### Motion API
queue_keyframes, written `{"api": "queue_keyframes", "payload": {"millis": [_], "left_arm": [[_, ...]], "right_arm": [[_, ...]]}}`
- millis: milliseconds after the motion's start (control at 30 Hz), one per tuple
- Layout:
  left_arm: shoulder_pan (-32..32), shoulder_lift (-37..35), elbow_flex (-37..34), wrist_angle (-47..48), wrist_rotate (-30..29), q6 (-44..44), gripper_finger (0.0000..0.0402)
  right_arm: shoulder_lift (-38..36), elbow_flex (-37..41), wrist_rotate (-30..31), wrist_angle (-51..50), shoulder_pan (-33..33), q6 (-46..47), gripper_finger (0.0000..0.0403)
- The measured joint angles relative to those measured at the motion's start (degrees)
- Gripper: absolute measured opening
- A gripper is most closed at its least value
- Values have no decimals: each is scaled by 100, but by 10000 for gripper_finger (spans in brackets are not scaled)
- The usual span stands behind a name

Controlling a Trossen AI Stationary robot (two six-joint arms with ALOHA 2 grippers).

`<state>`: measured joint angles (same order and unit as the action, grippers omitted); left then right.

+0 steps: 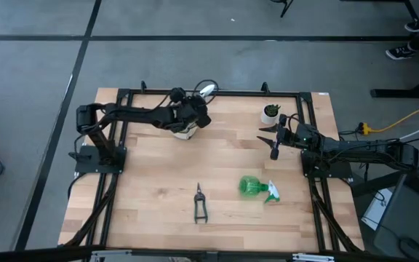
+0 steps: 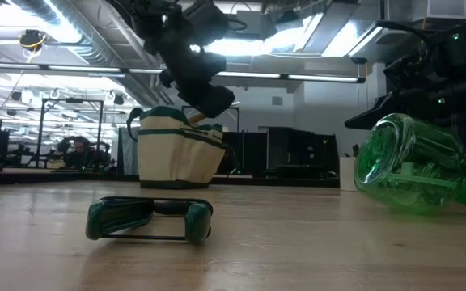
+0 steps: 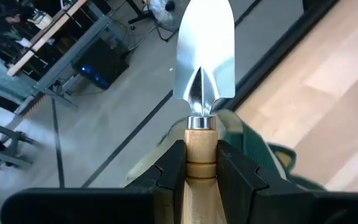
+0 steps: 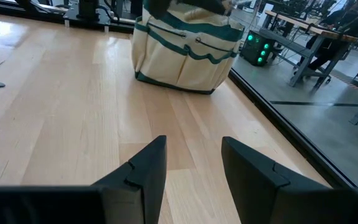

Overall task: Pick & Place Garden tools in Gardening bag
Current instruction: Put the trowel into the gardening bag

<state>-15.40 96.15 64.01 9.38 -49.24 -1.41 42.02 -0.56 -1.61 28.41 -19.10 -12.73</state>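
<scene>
The left tool [image 3: 201, 168] grips the trowel [image 3: 204, 68] by its wooden handle, the fingers [image 3: 166, 171] pressed against both sides, the silver blade pointing out past the far edge of the worktop [image 1: 158, 182]. In the high view this tool [image 1: 191, 115] hangs over the gardening bag [image 2: 176, 149], which stands at the far side of the worktop, left of centre. The bag's green trim shows just below the trowel handle in the left wrist view.

The right tool [image 4: 191, 165] stands empty, its fingers parted moderately, above the far right part of the worktop [image 1: 275, 138], facing the bag [image 4: 182, 50]. The small potted plant [image 1: 270, 112] sits just beyond it.

The pruning shears [image 1: 201, 205] lie flat near the front, about centre. The green spray bottle [image 1: 257, 188] lies on its side to their right, well apart from the bag.
</scene>
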Motion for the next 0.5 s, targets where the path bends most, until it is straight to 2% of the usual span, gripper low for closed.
{"api": "queue_keyframes", "payload": {"millis": [300, 500], "left_arm": [[64, -835, 0, 1130, -145, -814, 65], [54, -923, 0, 1447, -189, -1145, 67]], "right_arm": [[0, 1, 0, -1, 1, 0, 158], [0, 0, 0, -1, 1, 0, 158]]}}
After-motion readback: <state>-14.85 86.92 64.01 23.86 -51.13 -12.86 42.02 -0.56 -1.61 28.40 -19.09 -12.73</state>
